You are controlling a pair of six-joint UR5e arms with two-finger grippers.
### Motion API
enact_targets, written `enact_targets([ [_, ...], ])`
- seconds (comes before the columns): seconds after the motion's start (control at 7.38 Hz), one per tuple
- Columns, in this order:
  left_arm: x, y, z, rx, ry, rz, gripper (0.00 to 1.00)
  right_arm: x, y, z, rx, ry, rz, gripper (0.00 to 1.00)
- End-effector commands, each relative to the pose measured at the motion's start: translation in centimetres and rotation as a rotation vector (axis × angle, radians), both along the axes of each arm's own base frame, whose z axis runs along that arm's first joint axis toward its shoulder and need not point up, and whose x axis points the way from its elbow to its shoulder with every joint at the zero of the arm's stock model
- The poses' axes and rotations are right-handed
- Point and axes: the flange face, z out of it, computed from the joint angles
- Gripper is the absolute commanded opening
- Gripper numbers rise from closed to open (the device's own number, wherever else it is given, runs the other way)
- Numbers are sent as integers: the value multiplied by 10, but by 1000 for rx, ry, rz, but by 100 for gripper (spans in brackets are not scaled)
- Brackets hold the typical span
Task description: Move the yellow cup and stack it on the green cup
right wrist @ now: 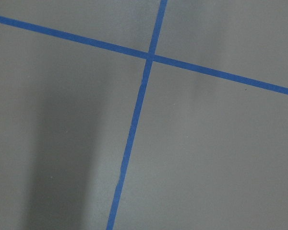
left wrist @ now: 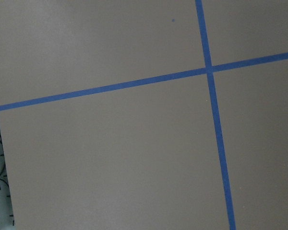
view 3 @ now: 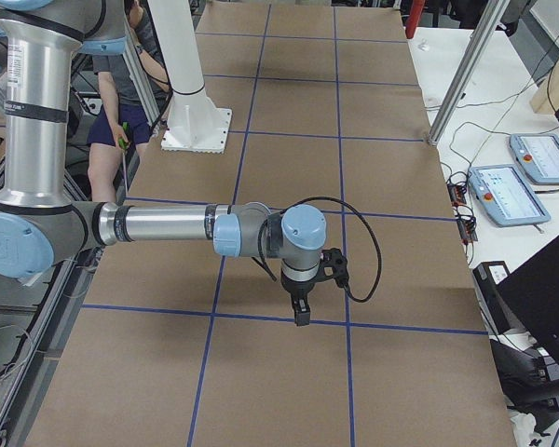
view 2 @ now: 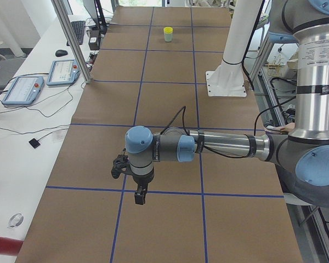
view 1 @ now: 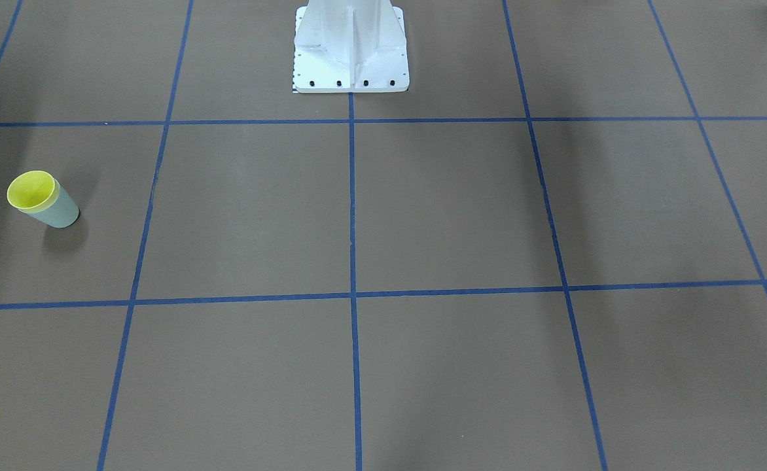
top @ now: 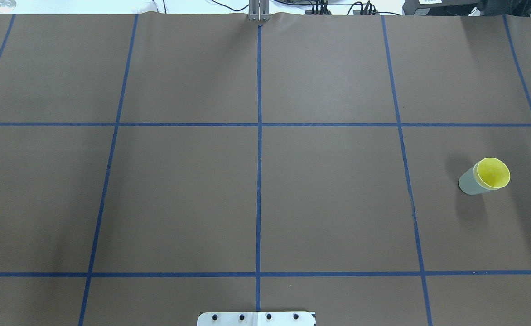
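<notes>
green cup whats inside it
The yellow cup sits nested inside the green cup, its rim and empty interior showing at the top. The green wall hides the yellow cup's lower body.

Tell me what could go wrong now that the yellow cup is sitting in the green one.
The yellow cup sits nested in the green cup with nothing holding it, and a light stack like this might tip if bumped. These views cannot confirm that it is fully seated, so it may sit crooked.
</notes>
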Motion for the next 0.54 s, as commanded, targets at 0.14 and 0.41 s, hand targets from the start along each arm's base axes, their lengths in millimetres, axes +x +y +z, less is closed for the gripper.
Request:
enact_targets([
  [0.14, 3, -2, -6, 10, 48, 1, 100, 0, 1, 6, -15, -1, 5, 100],
  [0.41, 4, -3, -7, 12, 46, 1, 100, 0, 2, 7, -18, -2, 5, 100],
])
